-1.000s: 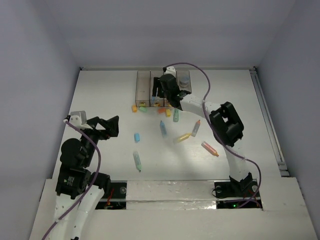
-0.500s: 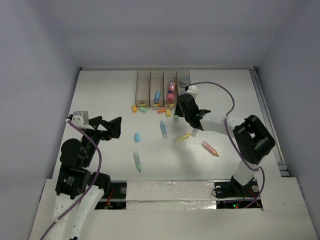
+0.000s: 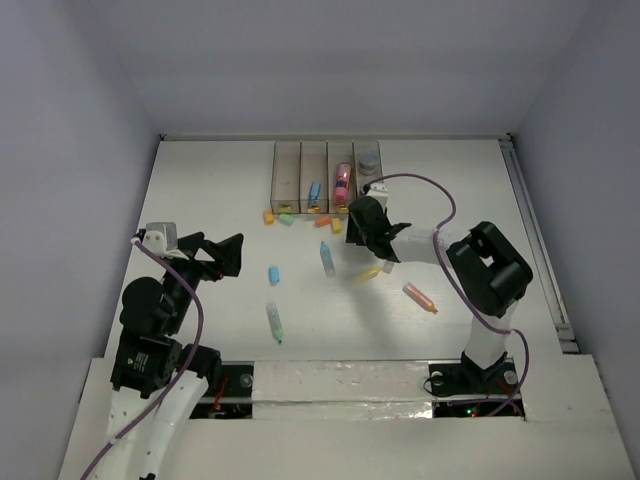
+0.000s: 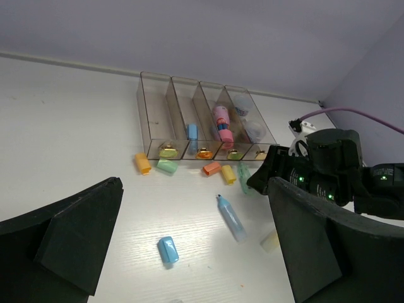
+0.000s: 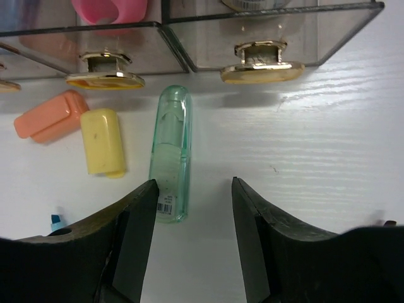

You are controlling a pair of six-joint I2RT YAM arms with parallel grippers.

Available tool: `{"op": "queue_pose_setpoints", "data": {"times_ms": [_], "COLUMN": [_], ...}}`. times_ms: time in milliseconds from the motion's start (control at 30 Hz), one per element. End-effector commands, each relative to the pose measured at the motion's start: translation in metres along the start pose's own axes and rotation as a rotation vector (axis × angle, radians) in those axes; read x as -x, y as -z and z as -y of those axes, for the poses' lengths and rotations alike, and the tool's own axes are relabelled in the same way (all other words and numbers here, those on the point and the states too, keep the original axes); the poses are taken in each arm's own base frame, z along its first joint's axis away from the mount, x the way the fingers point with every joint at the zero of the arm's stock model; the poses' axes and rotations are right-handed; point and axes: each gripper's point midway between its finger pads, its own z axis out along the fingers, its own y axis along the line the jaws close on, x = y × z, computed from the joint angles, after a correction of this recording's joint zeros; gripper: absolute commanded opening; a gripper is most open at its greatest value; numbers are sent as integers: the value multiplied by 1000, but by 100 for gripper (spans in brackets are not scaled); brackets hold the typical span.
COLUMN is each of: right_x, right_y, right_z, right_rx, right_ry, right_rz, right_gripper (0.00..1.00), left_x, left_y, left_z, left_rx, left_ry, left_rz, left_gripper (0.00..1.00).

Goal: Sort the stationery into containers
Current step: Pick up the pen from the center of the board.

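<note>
Bright, even light; soft shadows

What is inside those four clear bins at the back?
Left to right: the first bin looks empty, the second holds a blue piece, the third a pink marker, the fourth grey round pieces. From above, the right gripper covers the fourth's near end.

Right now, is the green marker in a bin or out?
Out. The green marker lies flat on the table, just before the bins.
</note>
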Motion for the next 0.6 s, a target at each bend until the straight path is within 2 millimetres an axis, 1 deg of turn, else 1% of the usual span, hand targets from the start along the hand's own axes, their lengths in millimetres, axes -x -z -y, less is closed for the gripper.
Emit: {"op": "queue_pose_setpoints", "data": {"times_ms": [0, 67, 200, 300, 367, 467, 567], "right_x": [3, -2, -4, -1, 2, -4, -7], "right_y": [-6, -10, -16, -17, -16, -15, -19], "right_z": [-11, -13, -11, -10, -15, -16, -14], "right_rx": [8, -3, -33, -48, -43, -48, -65], "right_ry": [21, 39, 58, 71, 79, 102, 110], "right_rz": [13, -4, -14, -8, 3, -22, -29], "right_gripper": [56, 57, 56, 56, 55, 55, 50], "left_x": [5, 6, 5, 5, 4, 6, 4], "left_y": [-4, -4, -5, -5, -5, -5, -5], "left_z": [6, 6, 5, 5, 5, 5, 5], "left_rx": [-32, -33, -30, -30, -29, -30, -27], "left_ry": [-11, -11, -11, -11, -11, -11, -11], "left_rz": [24, 27, 25, 25, 20, 25, 21], "left_gripper": [99, 99, 99, 99, 99, 99, 99]}}
